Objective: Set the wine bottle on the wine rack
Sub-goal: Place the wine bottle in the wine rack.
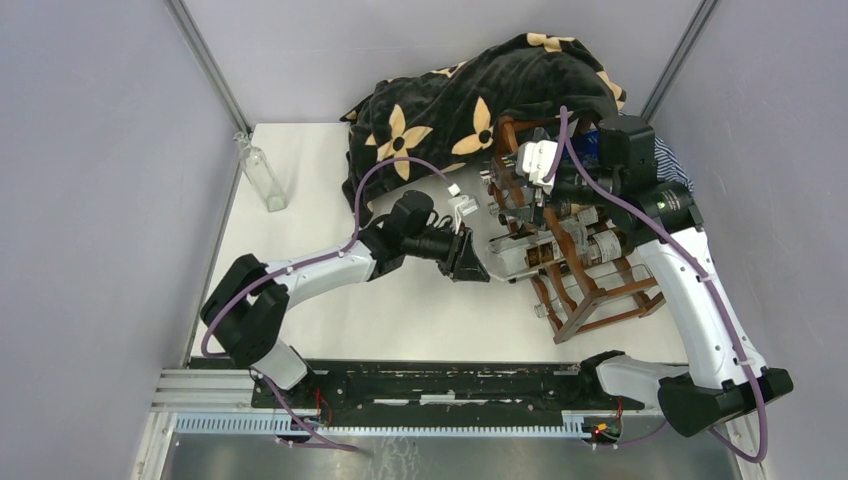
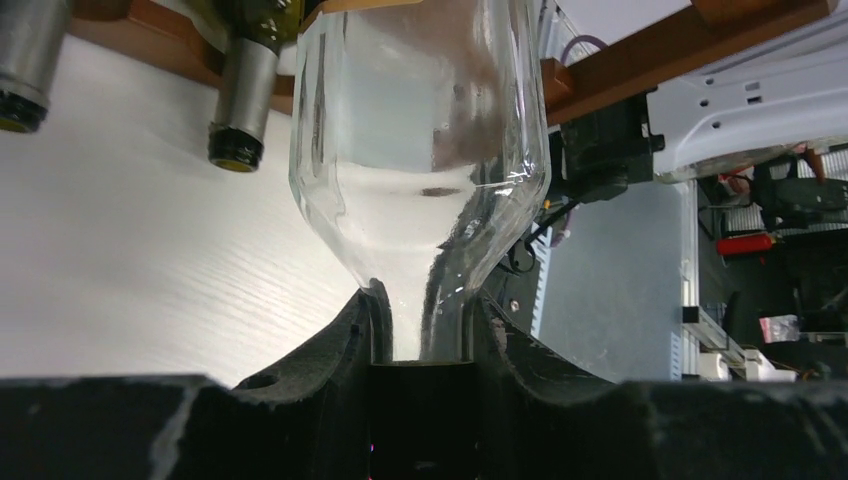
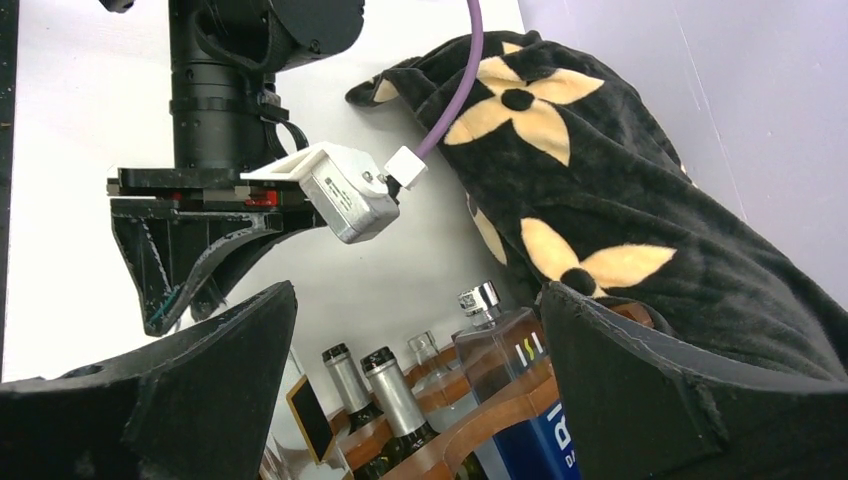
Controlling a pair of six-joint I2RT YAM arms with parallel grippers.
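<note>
Left gripper (image 2: 420, 345): fingers pinch the neck of the clear wine bottle (image 2: 420, 130).
Wine bottle: lies level, its body meeting the front rail of the wine rack (image 1: 590, 300), beside the stored bottles (image 2: 240, 110).
Right gripper (image 3: 415, 300): fingers spread, empty, above the rack.
Blanket (image 1: 450, 110): black, floral, draped behind the rack.

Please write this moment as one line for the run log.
left pincer: shut on clear bottle neck | bottle: lying, at wine rack rails | right pincer: open, above rack

Left arm (image 1: 320, 270) and right arm (image 1: 695, 295) match: glossy white shells, chunky black joints, a purple cable (image 3: 472, 50) looping along each. Pincer fingers (image 3: 640, 400) are matte black with rough edges, plus a small white-grey camera box (image 3: 345, 195) at the wrist.
</note>
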